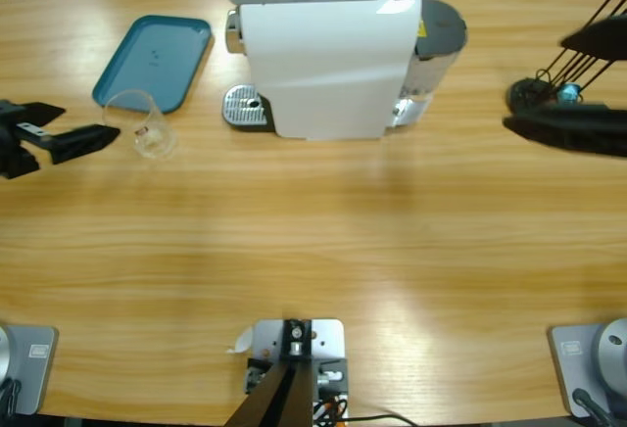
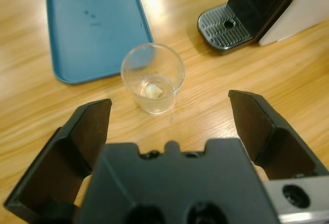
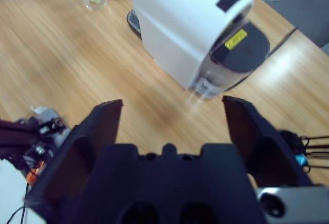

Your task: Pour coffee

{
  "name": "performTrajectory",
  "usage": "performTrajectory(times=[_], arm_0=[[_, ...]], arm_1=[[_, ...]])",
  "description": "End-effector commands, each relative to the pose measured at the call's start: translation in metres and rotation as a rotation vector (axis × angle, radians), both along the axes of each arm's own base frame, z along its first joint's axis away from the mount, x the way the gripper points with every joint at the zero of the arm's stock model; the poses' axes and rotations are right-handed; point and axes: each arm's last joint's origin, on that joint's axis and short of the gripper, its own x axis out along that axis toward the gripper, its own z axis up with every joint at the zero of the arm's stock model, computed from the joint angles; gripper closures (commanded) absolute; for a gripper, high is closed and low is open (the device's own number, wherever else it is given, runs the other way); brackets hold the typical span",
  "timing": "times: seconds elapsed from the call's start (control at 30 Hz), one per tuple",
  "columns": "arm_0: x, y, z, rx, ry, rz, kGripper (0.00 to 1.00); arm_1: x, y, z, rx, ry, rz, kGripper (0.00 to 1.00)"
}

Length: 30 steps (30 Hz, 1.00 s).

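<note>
Coffee [image 2: 152, 91]: none, just a small pale solid piece at the bottom of the small clear glass [image 2: 152, 78]. Glass stands upright on the wooden table [image 1: 313, 251], just off the near corner of the teal tray [image 1: 155, 60], well left of the white coffee machine [image 1: 328, 55] and its drip grate [image 1: 245, 107].

Left gripper [image 1: 78, 125] is moving well above the table, just beside the glass on the side away from the machine, jaws spread wide and not touching it. Wrist view has the glass centred between the jaws, so the line-up looks set for a side grasp; my read is that's the next step before any pour.

Right gripper [image 1: 549, 118] moving far on the other side of the machine, jaws apart, nothing in them.

Risk: thin glass, wide jaw gap, an off-centre close could tip it.
</note>
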Motion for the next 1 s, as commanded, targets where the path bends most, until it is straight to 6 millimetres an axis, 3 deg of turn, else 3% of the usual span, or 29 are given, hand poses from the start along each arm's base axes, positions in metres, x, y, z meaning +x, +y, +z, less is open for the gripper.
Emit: performTrajectory(times=[0.03,0.4,0.63,0.8,0.93,1.0], arm_0=[[0.019,-0.014,-0.033,0.068,0.093,0.019,0.009],[0.047,-0.035,-0.058,0.083,0.085,0.026,0.009],[0.051,-0.035,-0.064,0.113,0.075,0.067,0.013],[0.047,-0.036,-0.053,0.068,0.008,0.047,0.013],[0.045,-0.034,-0.033,0.018,-0.103,0.025,0.013],[0.039,-0.029,-0.014,-0.019,-0.186,0.031,0.013]], arm_1=[[-0.012,-0.018,-0.012,0.004,0.033,-0.007,0.046],[-0.011,-0.016,-0.024,-0.03,0.055,0.004,0.046],[-0.009,-0.014,-0.03,-0.049,0.059,0.007,0.046],[-0.007,-0.011,-0.033,-0.057,0.062,0.008,0.046],[-0.005,-0.008,-0.036,-0.056,0.064,0.009,0.046],[-0.004,-0.007,-0.036,-0.053,0.064,0.011,0.046]])
